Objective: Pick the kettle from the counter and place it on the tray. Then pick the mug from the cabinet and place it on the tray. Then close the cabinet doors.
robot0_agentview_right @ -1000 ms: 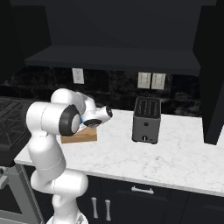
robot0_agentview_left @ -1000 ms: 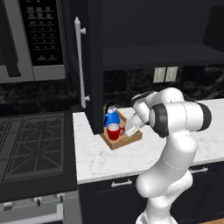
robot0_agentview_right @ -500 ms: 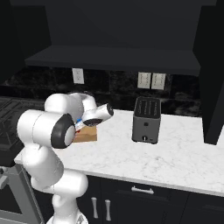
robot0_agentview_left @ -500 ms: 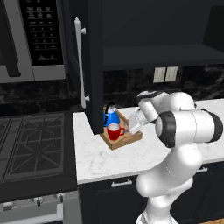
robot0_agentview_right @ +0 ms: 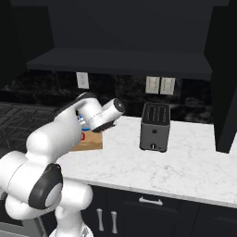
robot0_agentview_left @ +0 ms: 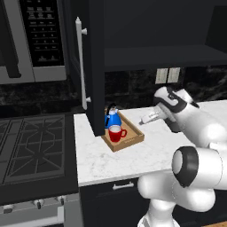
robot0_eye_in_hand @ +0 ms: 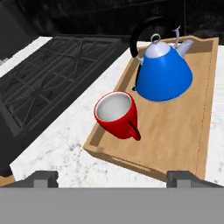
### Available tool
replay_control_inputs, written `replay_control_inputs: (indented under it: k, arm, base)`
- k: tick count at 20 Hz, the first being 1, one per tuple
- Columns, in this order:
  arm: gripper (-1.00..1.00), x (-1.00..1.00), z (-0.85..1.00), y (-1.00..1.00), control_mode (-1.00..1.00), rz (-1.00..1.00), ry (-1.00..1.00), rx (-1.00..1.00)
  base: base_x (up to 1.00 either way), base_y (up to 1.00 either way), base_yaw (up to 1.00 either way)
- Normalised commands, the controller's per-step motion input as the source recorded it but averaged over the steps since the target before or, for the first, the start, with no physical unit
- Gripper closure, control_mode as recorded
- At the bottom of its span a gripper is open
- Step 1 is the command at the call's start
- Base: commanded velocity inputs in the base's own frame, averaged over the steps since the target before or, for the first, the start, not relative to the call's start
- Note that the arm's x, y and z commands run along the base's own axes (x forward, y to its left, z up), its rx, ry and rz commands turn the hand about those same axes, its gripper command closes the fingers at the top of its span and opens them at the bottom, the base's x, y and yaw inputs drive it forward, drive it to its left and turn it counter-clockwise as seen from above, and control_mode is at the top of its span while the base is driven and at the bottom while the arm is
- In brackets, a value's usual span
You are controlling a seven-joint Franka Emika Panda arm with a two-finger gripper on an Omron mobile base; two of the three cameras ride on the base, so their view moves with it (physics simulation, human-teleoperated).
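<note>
Two task items sit on the tray (robot0_eye_in_hand: 192,144): the kettle (robot0_eye_in_hand: 162,74) toward its far end, upright, black handle arched over the lid; the mug (robot0_eye_in_hand: 116,113) just beside the kettle, nearer the tray's stove-side rim, upright, handle pointing into the tray. Kettle and mug look close but apart. Tray lies on the counter (robot0_agentview_left: 133,155), just right of the stove (robot0_agentview_left: 31,146) and below the cabinet (robot0_agentview_left: 146,31). One cabinet door (robot0_agentview_left: 92,66) stands swung out over the tray's left edge, its bar handle facing the microwave (robot0_agentview_left: 35,40). Gripper (robot0_eye_in_hand: 113,177) hangs above the tray's near edge, jaws spread wide, nothing between the fingertips (robot0_eye_in_hand: 43,177), clear of the mug. From the right base view, toaster (robot0_agentview_right: 155,126) stands on the counter well to the right of the tray (robot0_agentview_right: 91,141)
</note>
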Motion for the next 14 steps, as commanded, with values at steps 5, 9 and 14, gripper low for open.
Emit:
replay_control_inputs:
  k: [5,9,14]
  arm:
    - [-1.00,0.00,0.09,-0.26,-1.00,-0.26,0.31,-0.16]
    - [-1.00,-0.11,0.00,-0.04,-1.00,-0.01,0.00,0.00]
    - [-1.00,-0.51,0.00,-0.36,-1.00,-0.29,-0.01,0.00]
  base:
    - [0.00,0.00,0.00]
    - [0.00,0.00,0.00]
    - [0.00,0.00,0.00]
